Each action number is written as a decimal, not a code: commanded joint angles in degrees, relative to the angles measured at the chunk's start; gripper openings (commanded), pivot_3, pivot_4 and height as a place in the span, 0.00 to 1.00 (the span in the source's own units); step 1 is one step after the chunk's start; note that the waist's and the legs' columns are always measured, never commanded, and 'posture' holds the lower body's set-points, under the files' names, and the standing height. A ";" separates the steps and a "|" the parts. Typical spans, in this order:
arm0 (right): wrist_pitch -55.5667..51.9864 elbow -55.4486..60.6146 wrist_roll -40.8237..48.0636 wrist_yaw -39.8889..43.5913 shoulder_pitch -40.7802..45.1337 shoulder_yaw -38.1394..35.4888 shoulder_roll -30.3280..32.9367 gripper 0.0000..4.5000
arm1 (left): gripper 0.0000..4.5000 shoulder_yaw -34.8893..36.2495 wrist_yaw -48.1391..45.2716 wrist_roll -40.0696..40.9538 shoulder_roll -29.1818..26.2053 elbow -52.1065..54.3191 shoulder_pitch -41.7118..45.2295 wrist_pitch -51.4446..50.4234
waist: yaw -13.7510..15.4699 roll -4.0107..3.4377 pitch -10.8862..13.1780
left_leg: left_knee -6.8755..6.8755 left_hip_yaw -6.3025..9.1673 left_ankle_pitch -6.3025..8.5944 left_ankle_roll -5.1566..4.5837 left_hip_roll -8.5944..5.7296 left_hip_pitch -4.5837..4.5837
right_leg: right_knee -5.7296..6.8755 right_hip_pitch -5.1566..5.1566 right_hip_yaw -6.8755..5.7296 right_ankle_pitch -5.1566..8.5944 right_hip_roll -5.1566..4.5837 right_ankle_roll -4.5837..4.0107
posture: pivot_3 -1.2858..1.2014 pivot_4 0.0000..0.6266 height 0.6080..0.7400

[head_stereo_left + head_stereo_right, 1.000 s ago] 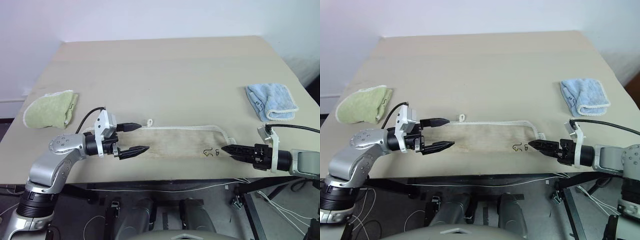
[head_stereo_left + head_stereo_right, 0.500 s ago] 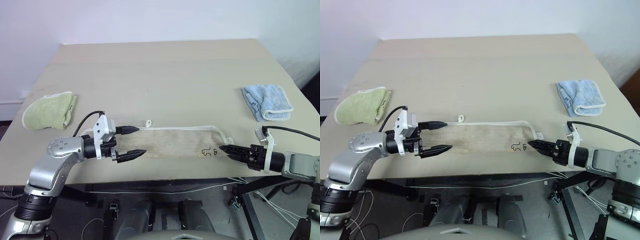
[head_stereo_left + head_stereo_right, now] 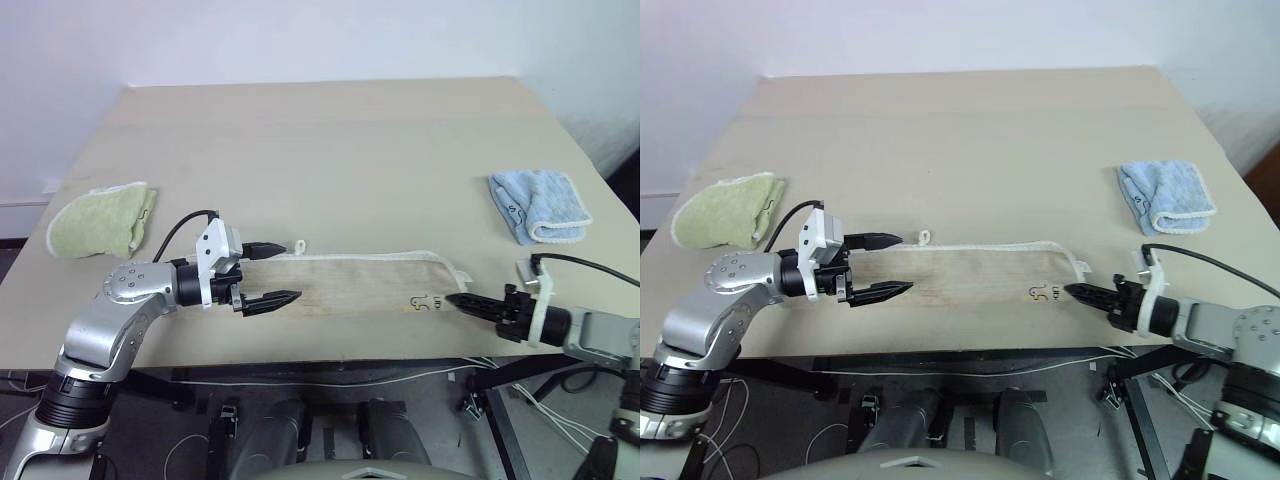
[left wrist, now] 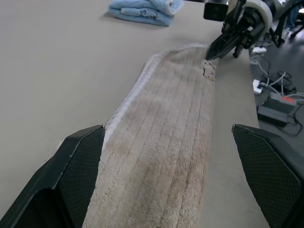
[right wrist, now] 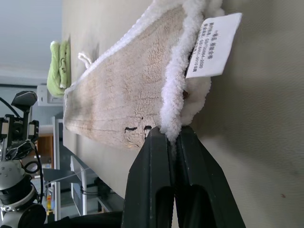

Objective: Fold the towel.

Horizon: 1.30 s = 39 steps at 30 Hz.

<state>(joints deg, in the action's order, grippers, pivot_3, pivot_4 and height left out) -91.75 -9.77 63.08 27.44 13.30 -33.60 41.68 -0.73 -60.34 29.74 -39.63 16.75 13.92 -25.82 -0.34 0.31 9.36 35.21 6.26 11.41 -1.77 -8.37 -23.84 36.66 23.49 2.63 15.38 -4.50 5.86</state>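
Towel (image 3: pixel 350 283) lies as a long strip; right end effector (image 3: pixel 1072 290) pinches its end, left end effector (image 3: pixel 280 273) gapes astride the other end; cross-fold remains.

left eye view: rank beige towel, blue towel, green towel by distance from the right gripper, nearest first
1. Beige towel: pinched at its end by the right gripper, near the table's front edge.
2. Light blue folded towel: behind the gripper, on the table's right side.
3. Light green folded towel: far left side.
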 commanded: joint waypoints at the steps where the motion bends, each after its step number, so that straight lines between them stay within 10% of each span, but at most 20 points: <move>1: 3.04 -2.27 -2.47 5.01 -0.89 -0.68 5.94 0.00 | 1.00 0.69 -2.09 -0.80 -1.08 -1.82 1.13 2.65 | 0.24 -0.01 0.01 | -0.01 0.00 0.01 -0.01 0.00 -0.02 | -0.04 0.02 -0.02 0.00 0.00 0.00 | 0.52 0.24 1.00; 20: 23.76 21.36 -8.72 24.73 -1.08 10.88 15.90 0.00 | 1.00 -0.06 -6.05 -4.37 -0.19 -8.09 -2.63 11.43 | 1.05 -0.10 0.03 | -0.05 0.06 0.05 -0.07 0.01 -0.42 | -0.32 0.25 -0.07 -0.13 -0.01 0.21 | 0.52 0.24 1.00; 39: 31.84 33.86 -23.15 22.26 8.17 40.15 11.45 0.00 | 1.00 -0.48 -4.94 -6.64 -0.62 -5.65 -5.21 12.47 | 1.07 -0.08 0.04 | -0.09 0.07 0.06 -0.08 0.01 -0.69 | -0.37 0.64 -0.08 -0.19 -0.01 0.26 | 0.52 0.24 1.00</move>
<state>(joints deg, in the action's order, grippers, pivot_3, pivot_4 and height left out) -60.43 22.48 40.24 49.58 19.90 6.33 53.61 -2.03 -65.72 22.64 -40.13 8.39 8.93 -14.18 0.73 0.23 9.40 35.13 6.32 11.47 -1.85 -8.36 -24.53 36.29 24.13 2.55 15.19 -4.51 6.13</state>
